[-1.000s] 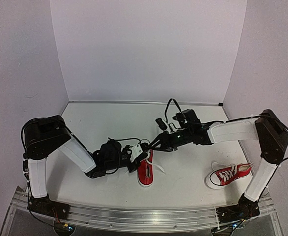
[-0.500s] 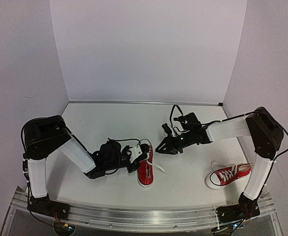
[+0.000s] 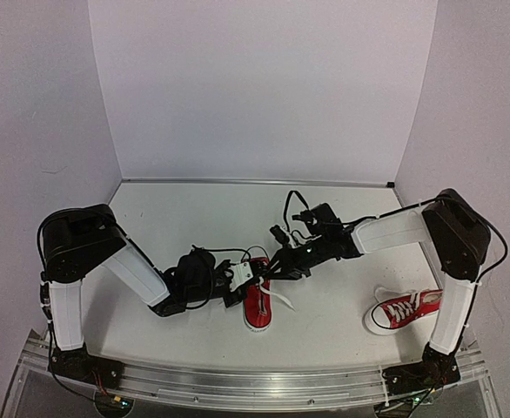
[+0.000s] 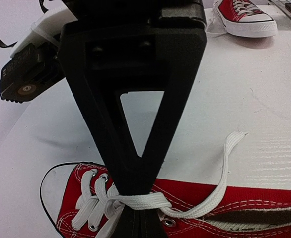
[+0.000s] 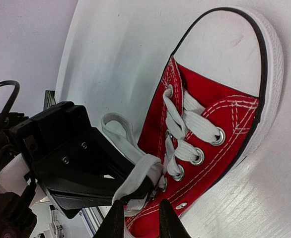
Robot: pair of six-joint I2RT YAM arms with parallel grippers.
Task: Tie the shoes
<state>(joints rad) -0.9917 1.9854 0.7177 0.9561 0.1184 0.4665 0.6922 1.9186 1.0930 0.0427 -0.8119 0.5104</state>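
Right gripper (image 5: 139,225) has swung back to the red shoe (image 5: 210,129); my jaws narrowly parted, empty, lace (image 5: 135,181) just ahead. Left gripper (image 4: 134,186) closed tight, lace wrapped across its tip.

Centre shoe (image 3: 257,306) untied — right shoe (image 3: 405,309)

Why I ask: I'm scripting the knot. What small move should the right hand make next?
Probably nudge the right hand forward and close on the lace: that strand loops over the shut left hand at the shoe, just beyond the parted right fingertips.
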